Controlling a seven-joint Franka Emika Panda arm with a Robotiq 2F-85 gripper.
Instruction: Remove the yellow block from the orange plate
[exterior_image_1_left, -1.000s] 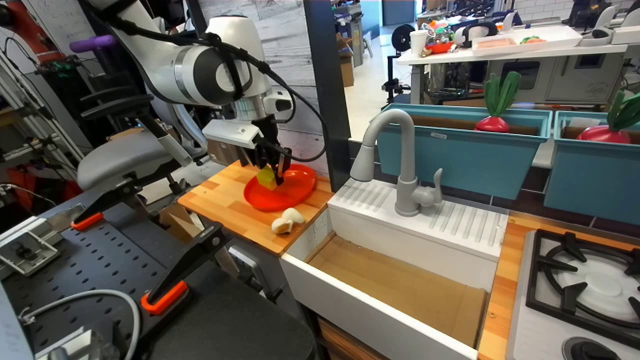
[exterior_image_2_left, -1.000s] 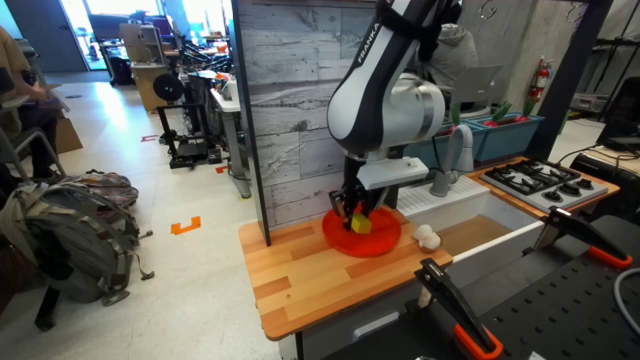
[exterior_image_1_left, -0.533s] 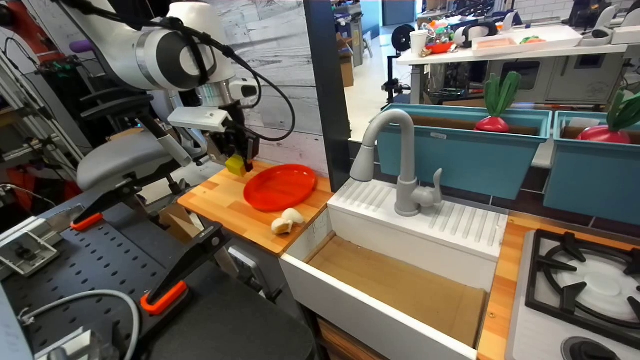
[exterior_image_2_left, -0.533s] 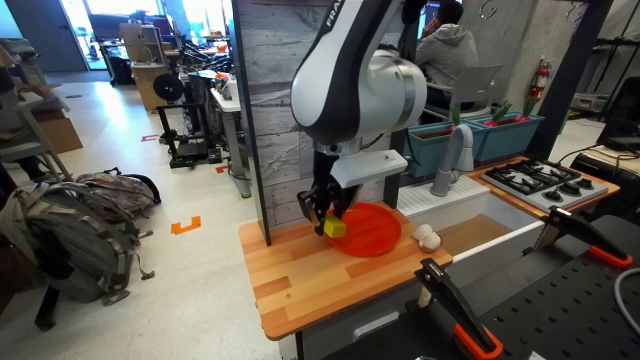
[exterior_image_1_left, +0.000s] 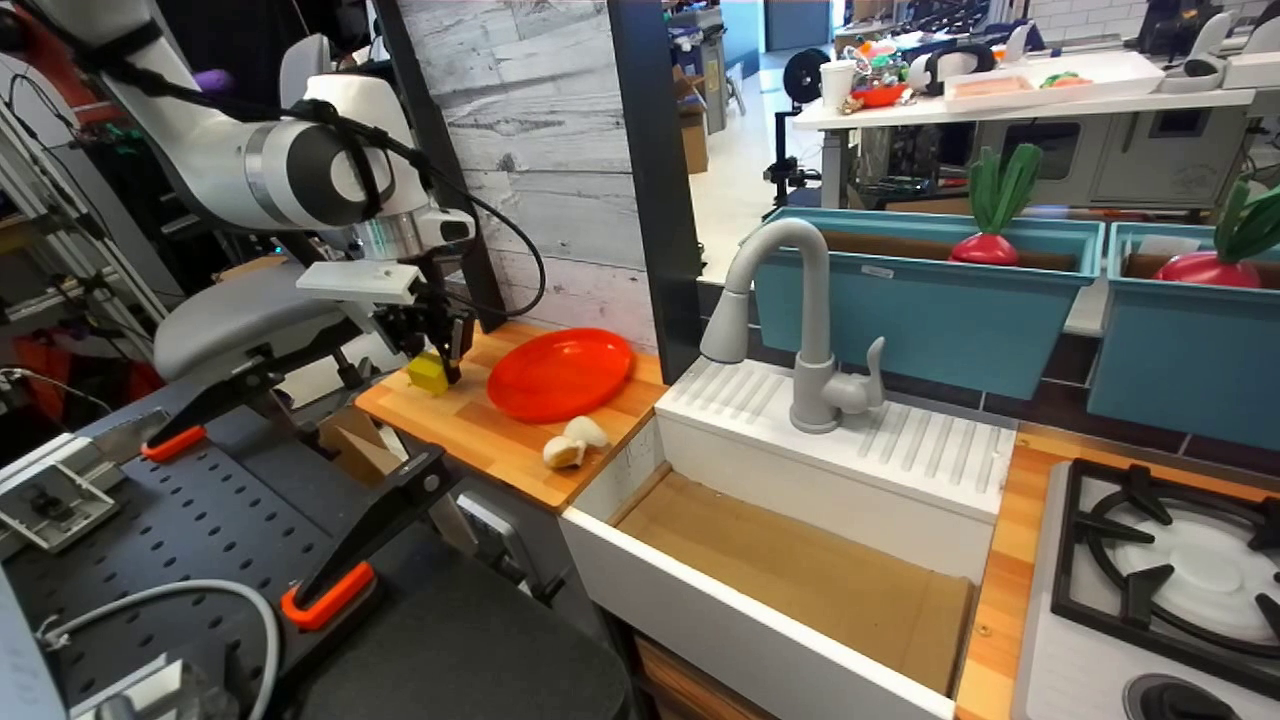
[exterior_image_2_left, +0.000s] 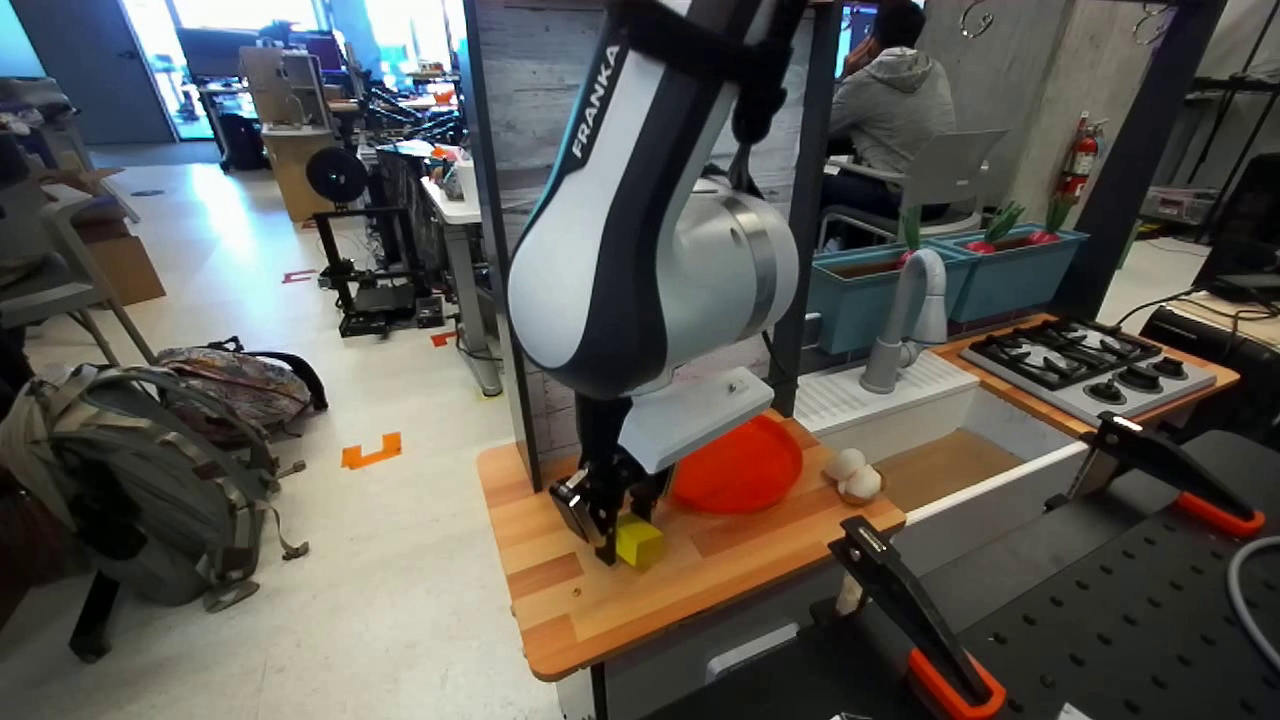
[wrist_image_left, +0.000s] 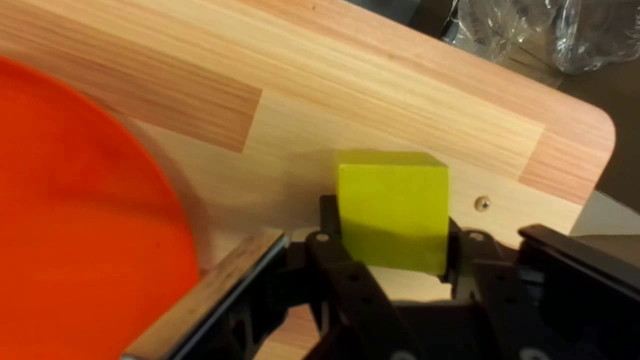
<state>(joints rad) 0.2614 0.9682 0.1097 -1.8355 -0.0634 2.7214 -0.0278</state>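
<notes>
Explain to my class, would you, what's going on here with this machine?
A robot arm is moving a block off a plate. Its tool is closed on the block from two sides and has not let go yet. The block is clear of the plate, beside it and over the counter; whether it touches the counter, the pictures do not settle.

FRANKA was legible in white letters (exterior_image_2_left: 597, 102) on the arm (exterior_image_2_left: 640, 240), up and left of the faucet (exterior_image_2_left: 896, 315) in an exterior view. The pale label (exterior_image_1_left: 877, 271) on the teal planter (exterior_image_1_left: 920, 320) behind the faucet was way too tiny to read.
</notes>
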